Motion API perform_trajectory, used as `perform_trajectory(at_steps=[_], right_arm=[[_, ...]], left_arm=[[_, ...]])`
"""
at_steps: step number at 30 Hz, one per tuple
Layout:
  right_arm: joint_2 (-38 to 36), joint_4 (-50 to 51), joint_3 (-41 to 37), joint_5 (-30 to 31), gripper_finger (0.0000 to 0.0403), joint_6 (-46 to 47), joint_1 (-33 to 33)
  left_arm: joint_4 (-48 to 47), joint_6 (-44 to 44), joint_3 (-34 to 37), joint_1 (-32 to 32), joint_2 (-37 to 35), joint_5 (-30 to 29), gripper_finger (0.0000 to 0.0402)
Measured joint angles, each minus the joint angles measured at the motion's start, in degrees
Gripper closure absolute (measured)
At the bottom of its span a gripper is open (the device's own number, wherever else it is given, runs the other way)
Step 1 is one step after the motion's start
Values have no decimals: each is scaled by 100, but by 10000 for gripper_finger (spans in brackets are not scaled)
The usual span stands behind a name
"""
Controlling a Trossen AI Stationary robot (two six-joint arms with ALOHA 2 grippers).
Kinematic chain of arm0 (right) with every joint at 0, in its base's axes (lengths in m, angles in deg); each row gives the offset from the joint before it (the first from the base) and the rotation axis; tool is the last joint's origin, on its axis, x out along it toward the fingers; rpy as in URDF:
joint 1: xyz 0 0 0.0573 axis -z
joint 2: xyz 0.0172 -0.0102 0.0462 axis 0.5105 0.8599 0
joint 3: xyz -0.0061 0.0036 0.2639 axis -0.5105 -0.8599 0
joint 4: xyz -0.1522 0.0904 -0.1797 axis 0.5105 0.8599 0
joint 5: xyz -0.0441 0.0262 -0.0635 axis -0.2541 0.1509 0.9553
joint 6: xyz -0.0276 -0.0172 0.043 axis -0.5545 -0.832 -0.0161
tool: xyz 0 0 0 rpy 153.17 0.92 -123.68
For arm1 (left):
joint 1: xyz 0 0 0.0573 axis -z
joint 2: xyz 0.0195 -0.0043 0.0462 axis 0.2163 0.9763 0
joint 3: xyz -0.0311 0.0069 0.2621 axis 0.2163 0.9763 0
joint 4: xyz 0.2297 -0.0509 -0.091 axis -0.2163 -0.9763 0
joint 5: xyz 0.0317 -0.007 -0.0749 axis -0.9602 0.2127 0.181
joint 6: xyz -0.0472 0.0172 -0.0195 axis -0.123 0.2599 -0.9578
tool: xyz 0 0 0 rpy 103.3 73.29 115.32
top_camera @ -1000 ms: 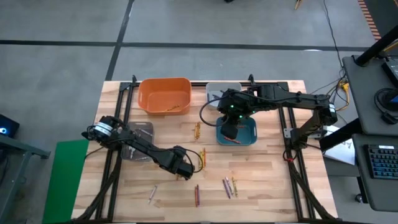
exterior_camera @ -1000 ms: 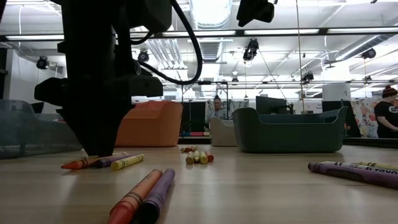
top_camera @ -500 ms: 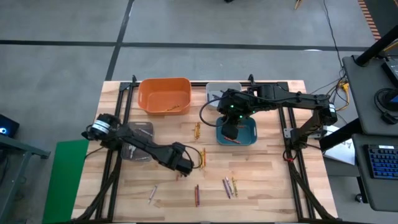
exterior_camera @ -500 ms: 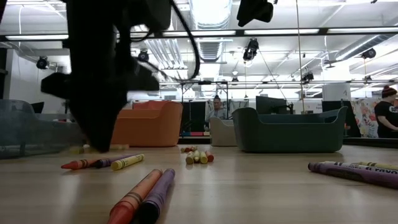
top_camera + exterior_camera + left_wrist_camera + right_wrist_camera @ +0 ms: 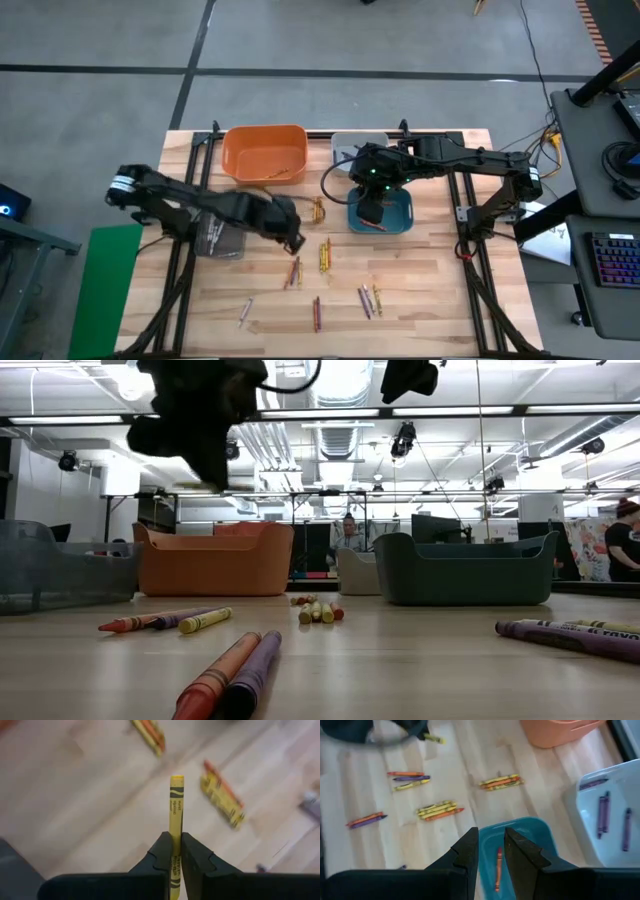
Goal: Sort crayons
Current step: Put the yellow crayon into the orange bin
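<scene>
My left gripper (image 5: 291,234) hangs above the table's middle, shut on a yellow crayon (image 5: 176,805) that sticks out sideways from its fingertips. It also shows in the right wrist view, where the crayon (image 5: 435,739) juts from it. Small groups of crayons lie flat on the wood: yellow ones (image 5: 325,255), a pair (image 5: 293,272), others (image 5: 368,300) nearer the front. My right gripper (image 5: 491,851) stands open and empty over the teal bin (image 5: 402,216), which holds an orange crayon (image 5: 498,869). My left gripper pinches the yellow crayon's rear part (image 5: 174,846) between its two fingers. The crayon lies about level, across the fingers, and its flat end (image 5: 176,780) sticks out well to the side. The fingers slant steeply down from above. The crayon is lifted clear of the table.
An orange bin (image 5: 264,153) and a white bin (image 5: 352,142) with purple crayons (image 5: 603,812) stand at the far edge. A clear grey bin (image 5: 222,238) sits at the left, under my left arm. More crayons lie near the front edge (image 5: 317,313).
My left gripper has risen from the table and gone toward the far edge, in the direction of the orange bin, carrying the yellow crayon up clear of the wood. The other crayons lie where they were. My right gripper has kept still.
</scene>
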Motion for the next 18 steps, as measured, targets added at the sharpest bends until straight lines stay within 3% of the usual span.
perform_trajectory(at_steps=[11, 18], right_arm=[[-1, -354, 0, 208, 321, -133, 642], [1, -1055, 0, 149, 321, -206, 1337]], left_arm=[[0, 1261, -2, -1517, -1279, -156, 401], [1, 2393, -5, -2913, -1599, 337, 401]])
